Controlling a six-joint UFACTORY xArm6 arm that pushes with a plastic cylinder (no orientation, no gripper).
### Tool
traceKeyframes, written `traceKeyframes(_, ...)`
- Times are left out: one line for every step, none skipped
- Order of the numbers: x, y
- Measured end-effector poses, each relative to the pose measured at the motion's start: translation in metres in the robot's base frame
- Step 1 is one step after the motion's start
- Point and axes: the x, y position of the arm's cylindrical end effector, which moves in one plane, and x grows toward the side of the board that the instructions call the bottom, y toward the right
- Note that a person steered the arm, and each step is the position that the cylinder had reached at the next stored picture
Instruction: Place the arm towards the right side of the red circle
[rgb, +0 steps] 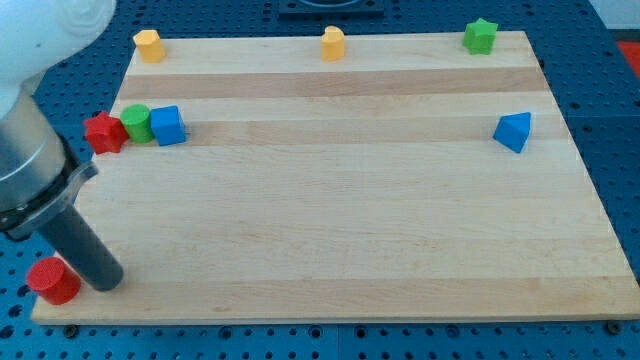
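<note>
The red circle (53, 280) is a short red cylinder at the board's bottom left corner. My tip (106, 281) is the lower end of the dark rod, resting on the board just to the right of the red circle, close to it; I cannot tell if they touch. The rod slants up toward the view's left into the arm's grey body.
A red star (103, 132), a green cylinder (135, 123) and a blue cube (167, 125) sit in a row at the left edge. A yellow block (149, 45), another yellow block (332, 43) and a green star (480, 36) line the top edge. A blue triangular block (514, 131) sits at the right.
</note>
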Motion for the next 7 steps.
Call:
traceKeyframes(-0.001, 0.004)
traceKeyframes(-0.031, 0.017)
traceKeyframes(-0.082, -0.016)
traceKeyframes(-0.102, -0.069)
traceKeyframes(-0.102, -0.069)
traceKeyframes(-0.1, -0.07)
traceKeyframes(-0.098, -0.069)
